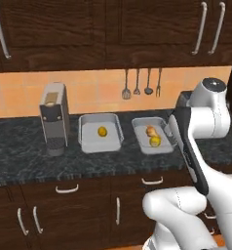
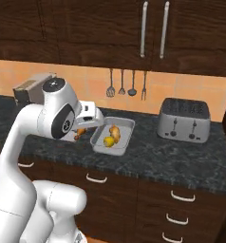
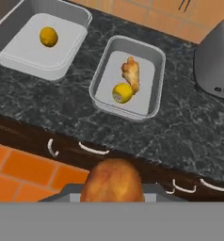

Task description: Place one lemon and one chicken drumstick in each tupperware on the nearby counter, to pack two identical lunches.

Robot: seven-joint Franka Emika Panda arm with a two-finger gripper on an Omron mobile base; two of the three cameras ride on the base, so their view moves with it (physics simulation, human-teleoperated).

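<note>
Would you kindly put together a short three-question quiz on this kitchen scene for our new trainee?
1. True or false: the tupperware nearest the coffee machine already holds both a lemon and a drumstick.
2. What is the tool carrying? A) a lemon B) a chicken drumstick C) nothing
3. Fill in: the tupperware nearer the toaster holds one lemon and one ____.

Key: 1. False; it holds only a lemon. 2. B. 3. Drumstick.
</note>
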